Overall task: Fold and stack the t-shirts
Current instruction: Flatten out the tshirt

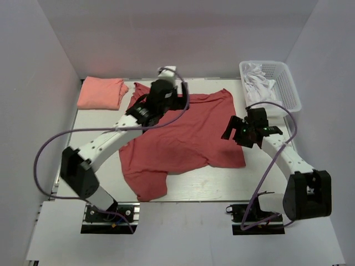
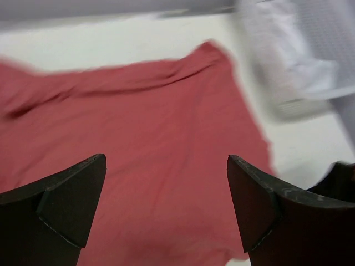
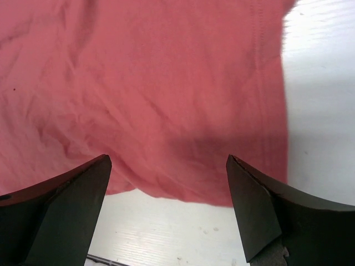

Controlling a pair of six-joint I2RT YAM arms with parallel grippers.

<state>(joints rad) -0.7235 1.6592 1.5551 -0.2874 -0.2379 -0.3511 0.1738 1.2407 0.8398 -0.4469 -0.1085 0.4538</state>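
Observation:
The large brick-red t-shirt lies spread out, a little rumpled, on the middle of the table. The salmon-pink t-shirt lies folded at the back left. My left gripper is open and empty above the red shirt's far part. In the left wrist view the gripper hangs over the red cloth. My right gripper is open and empty over the shirt's right edge. In the right wrist view the gripper sits above the red shirt's hem and the bare table.
A white basket with white cloth stands at the back right, and shows blurred in the left wrist view. White walls enclose the table on three sides. The right arm shows dark at the left wrist view's edge.

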